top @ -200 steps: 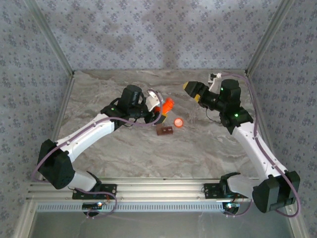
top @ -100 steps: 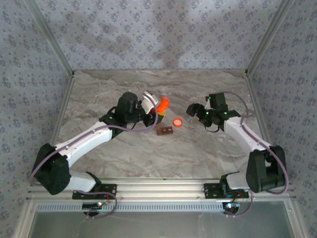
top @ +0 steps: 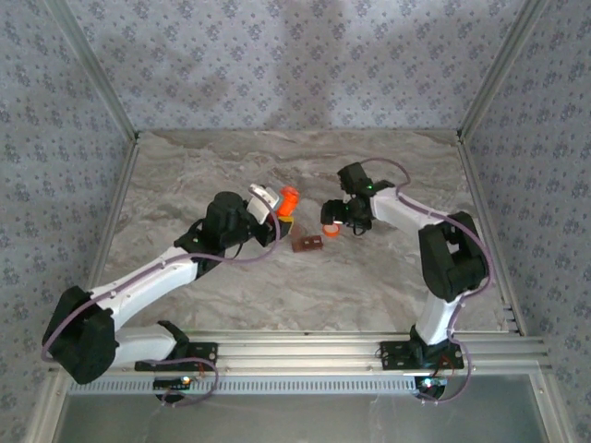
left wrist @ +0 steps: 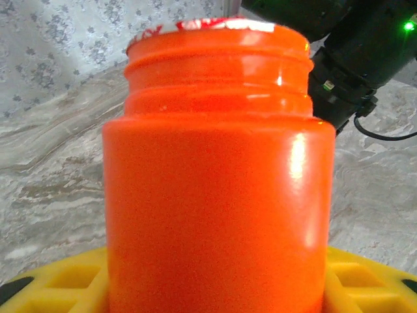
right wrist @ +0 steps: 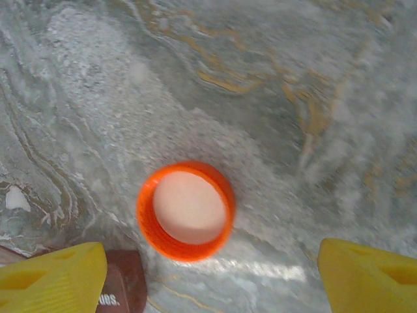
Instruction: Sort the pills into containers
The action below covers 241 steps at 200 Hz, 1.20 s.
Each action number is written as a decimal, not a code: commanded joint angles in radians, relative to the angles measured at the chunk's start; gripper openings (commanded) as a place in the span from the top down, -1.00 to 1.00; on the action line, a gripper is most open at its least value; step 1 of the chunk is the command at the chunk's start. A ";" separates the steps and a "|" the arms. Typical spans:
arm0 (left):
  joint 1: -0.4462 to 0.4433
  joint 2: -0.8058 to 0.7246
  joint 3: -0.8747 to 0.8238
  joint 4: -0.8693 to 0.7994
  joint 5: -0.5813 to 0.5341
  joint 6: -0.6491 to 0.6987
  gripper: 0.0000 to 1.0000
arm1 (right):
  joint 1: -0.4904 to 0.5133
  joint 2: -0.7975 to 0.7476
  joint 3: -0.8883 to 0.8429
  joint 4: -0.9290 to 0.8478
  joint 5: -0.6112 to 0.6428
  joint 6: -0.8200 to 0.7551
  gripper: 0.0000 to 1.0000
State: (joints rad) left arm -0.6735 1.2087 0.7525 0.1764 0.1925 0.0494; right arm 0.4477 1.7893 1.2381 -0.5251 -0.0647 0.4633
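My left gripper (top: pixel 280 211) is shut on an uncapped orange bottle (top: pixel 287 198), held upright above the table. In the left wrist view the bottle (left wrist: pixel 218 195) stands between the yellow fingers (left wrist: pixel 58 280), with torn foil at its rim. Its orange cap (right wrist: pixel 186 210) lies open side up on the marble. My right gripper (right wrist: pixel 208 280) hovers open just over the cap (top: pixel 330 228), one fingertip to each side and neither touching. The reddish-brown containers strip (top: pixel 307 243) lies beside the cap, and its corner (right wrist: pixel 124 287) sits next to the left fingertip. The pills are hidden from view.
The marble table (top: pixel 388 277) is boxed in by patterned walls and metal posts (top: pixel 485 83). The right arm's black wrist (left wrist: pixel 352 59) sits close behind the bottle. Open tabletop lies in front of the strip and to the far left.
The right arm has swung in from the right and come down over the cap, its jaws wide. The left arm has drawn the bottle slightly left and nearer.
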 commanded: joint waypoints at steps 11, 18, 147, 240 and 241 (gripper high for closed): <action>0.021 -0.056 -0.031 0.050 -0.024 -0.021 1.00 | 0.035 0.087 0.095 -0.104 0.060 -0.063 -0.74; 0.025 -0.059 -0.037 0.049 -0.023 -0.022 1.00 | 0.038 0.104 0.107 -0.109 0.058 -0.065 -0.74; 0.066 -0.036 -0.036 0.064 0.033 -0.032 1.00 | -0.042 0.134 0.085 -0.123 0.065 -0.101 -0.69; 0.069 0.002 0.028 -0.023 0.110 -0.031 1.00 | -0.098 0.013 0.051 -0.106 -0.001 -0.115 -0.67; 0.069 0.003 0.029 -0.024 0.110 -0.031 1.00 | -0.098 0.009 0.051 -0.106 -0.002 -0.115 -0.67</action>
State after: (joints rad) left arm -0.6090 1.2018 0.7162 0.1738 0.2474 0.0315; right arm 0.3462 1.9068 1.2869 -0.6224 -0.0303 0.3679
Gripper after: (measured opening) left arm 0.535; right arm 0.833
